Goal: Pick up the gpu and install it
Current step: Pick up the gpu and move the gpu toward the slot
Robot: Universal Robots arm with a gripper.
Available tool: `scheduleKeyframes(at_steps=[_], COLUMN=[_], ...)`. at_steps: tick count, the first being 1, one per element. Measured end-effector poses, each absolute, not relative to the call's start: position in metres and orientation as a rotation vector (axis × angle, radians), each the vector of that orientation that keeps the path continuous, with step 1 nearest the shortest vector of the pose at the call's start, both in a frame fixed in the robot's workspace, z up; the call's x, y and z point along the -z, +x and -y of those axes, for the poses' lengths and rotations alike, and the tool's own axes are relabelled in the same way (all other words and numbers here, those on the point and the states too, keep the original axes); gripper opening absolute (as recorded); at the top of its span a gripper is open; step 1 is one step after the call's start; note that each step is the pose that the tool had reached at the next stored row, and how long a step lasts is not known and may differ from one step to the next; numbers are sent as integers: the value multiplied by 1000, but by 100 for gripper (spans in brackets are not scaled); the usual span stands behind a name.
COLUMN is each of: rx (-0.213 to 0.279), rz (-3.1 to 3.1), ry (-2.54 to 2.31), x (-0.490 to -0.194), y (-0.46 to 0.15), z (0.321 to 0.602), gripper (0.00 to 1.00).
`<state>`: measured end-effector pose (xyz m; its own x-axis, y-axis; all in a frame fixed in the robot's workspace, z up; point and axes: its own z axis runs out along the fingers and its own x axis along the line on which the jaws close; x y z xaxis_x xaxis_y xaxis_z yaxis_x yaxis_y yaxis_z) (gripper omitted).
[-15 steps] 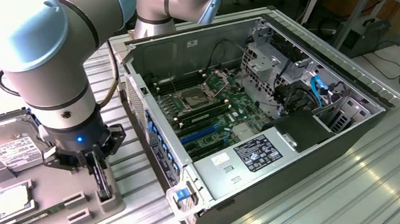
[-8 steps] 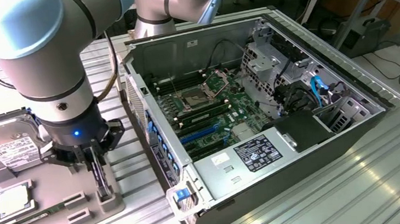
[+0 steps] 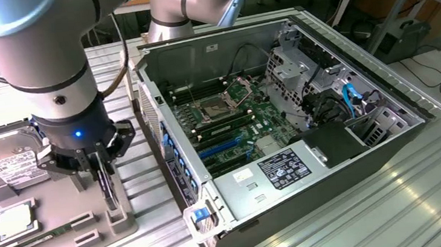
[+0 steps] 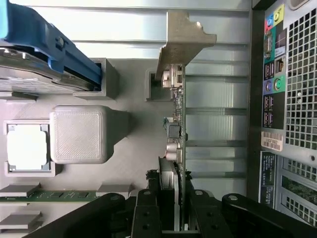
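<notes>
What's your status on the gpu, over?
Gripper shut on gpu. Card upright on edge above grey parts tray. Open computer case alongside, no obstruction seen.

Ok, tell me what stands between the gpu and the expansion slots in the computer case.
The case's rear wall rises between the gpu, held on edge above the gray holder by the gripper, and the blue slots. The case is open on top, nothing visible covering the slots.
</notes>
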<state>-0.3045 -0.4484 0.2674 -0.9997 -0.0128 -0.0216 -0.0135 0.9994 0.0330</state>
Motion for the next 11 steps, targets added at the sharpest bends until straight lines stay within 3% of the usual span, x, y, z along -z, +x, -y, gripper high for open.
scheduleKeyframes(at_steps=[11], rx=[-52], rz=[-3120], ry=[-20], x=[-310], y=[-305], z=[448], gripper=[28])
